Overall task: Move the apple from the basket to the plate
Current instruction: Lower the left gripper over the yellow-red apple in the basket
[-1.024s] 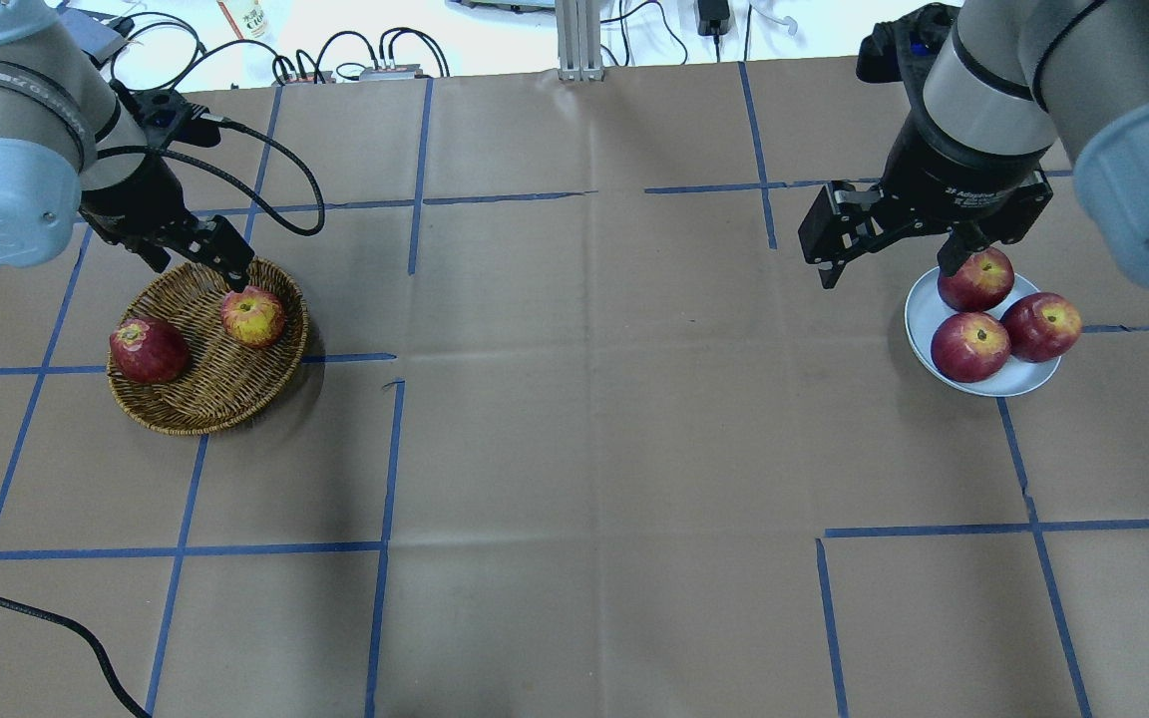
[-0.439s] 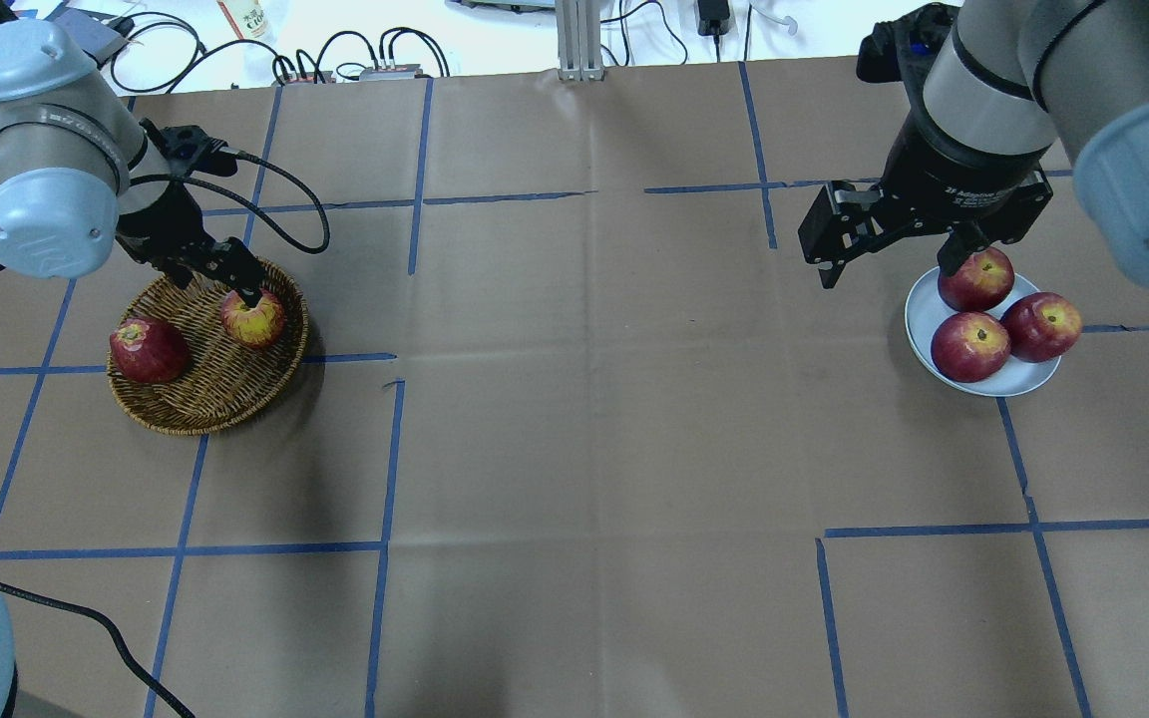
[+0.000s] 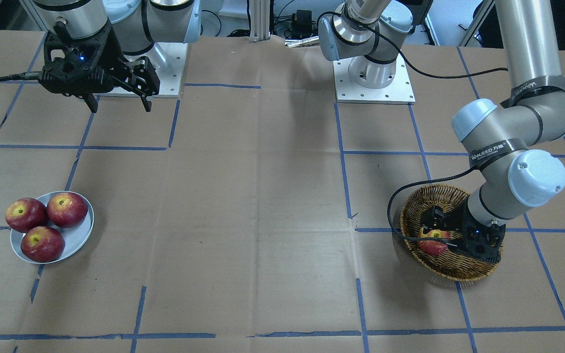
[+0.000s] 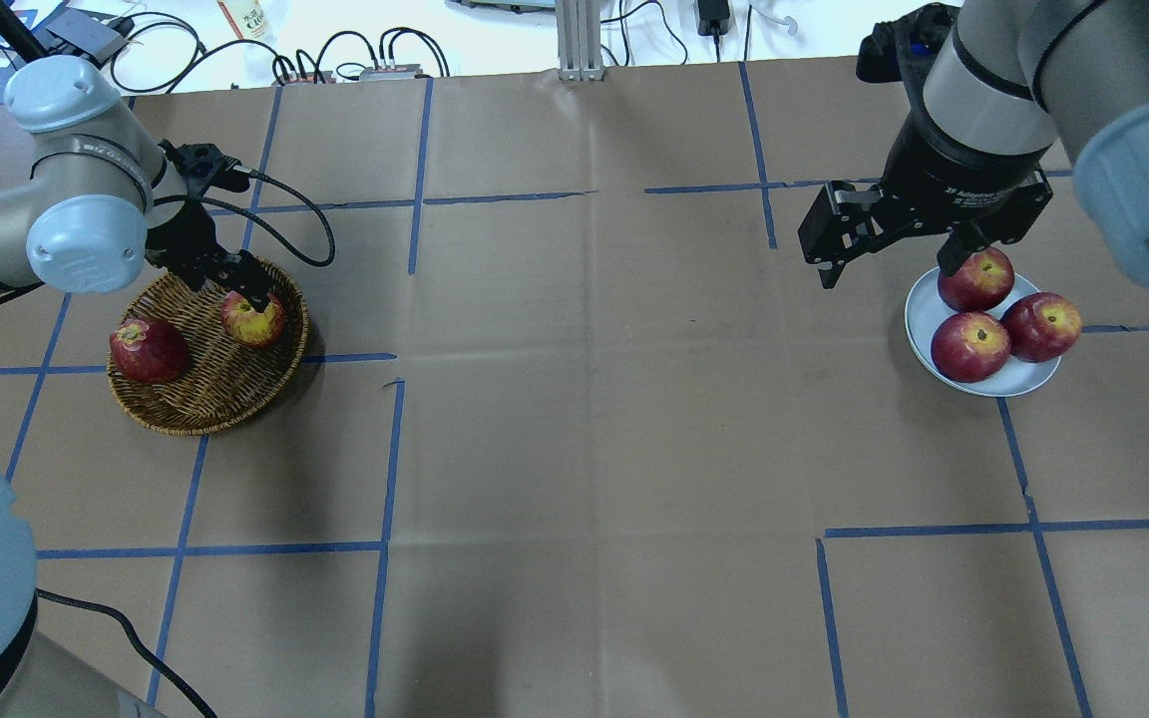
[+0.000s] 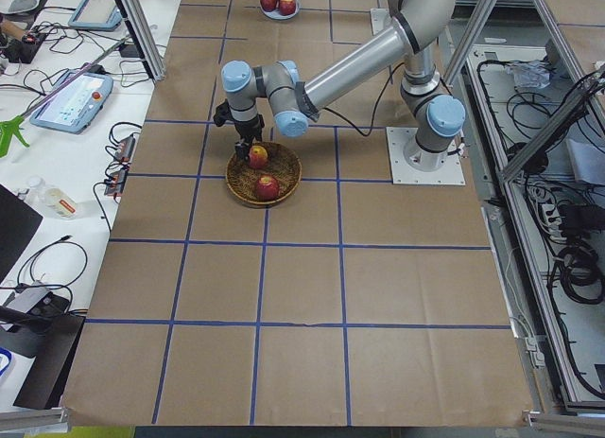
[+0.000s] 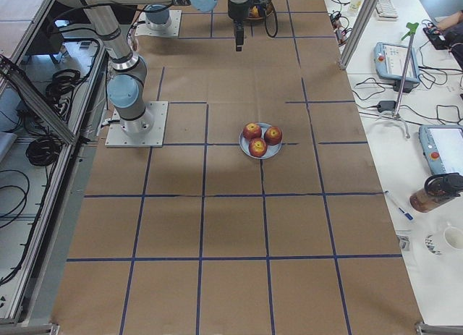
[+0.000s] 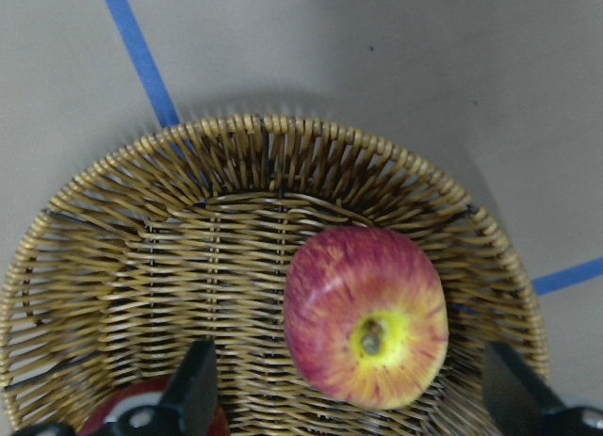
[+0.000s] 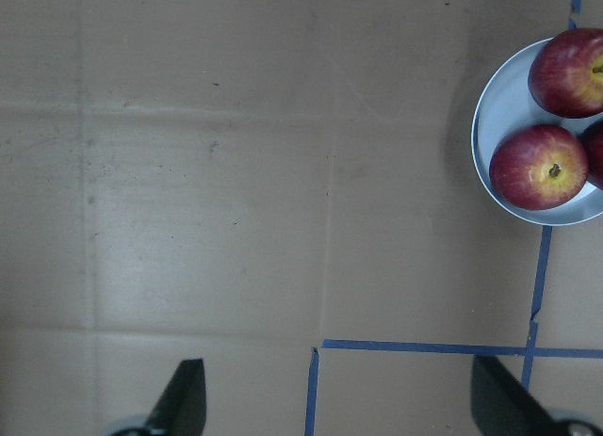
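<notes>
The apple [image 4: 253,319], orange-red with a yellow patch at the stem, lies in the right part of the wicker basket [image 4: 205,399]. My left gripper [image 4: 230,291] is just above the apple, open, still coming down. In the left wrist view the apple [image 7: 367,314] sits between the two fingertips [image 7: 198,389] without touching them. The pale plate [image 4: 924,309] stands far right. My right gripper [image 4: 889,261] hangs open and empty above the table, just left of the plate.
A dark red apple [image 4: 148,349] lies in the basket's left part. Three dark red apples [image 4: 969,346] fill most of the plate [image 3: 79,240]. A black cable [image 4: 285,199] loops from my left wrist. Blue tape lines cross the brown table cover.
My left arm has swung in and lowered, bringing the open gripper down to just above the apple. The right arm and all apples have not moved.
</notes>
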`<move>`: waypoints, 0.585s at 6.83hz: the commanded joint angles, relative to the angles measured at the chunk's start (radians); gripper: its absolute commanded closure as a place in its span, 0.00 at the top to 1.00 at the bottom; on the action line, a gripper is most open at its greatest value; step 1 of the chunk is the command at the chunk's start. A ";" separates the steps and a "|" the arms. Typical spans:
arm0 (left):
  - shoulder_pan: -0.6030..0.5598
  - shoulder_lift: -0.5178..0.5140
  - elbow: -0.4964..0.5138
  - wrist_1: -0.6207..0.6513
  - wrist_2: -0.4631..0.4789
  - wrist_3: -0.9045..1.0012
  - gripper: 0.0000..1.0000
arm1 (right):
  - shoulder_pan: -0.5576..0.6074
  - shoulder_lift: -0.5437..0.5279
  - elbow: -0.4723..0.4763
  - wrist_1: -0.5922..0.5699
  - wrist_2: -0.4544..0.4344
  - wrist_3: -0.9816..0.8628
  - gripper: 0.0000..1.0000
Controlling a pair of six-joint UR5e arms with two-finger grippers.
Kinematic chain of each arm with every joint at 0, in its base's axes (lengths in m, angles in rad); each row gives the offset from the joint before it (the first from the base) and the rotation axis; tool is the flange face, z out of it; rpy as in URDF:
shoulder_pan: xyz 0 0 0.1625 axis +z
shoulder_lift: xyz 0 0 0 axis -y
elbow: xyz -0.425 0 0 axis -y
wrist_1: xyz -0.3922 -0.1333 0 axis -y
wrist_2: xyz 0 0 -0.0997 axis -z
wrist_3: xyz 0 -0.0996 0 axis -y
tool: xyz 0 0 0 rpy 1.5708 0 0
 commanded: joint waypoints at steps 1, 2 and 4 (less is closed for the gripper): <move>0.001 -0.032 0.000 0.005 -0.002 -0.003 0.98 | 0.000 0.000 0.000 0.000 0.000 0.000 1.00; -0.001 -0.039 -0.003 0.005 -0.010 -0.004 0.98 | 0.000 0.000 0.000 0.000 -0.001 0.000 1.00; 0.001 -0.052 -0.018 0.019 -0.014 -0.004 0.95 | 0.000 0.000 0.000 0.000 -0.001 0.000 1.00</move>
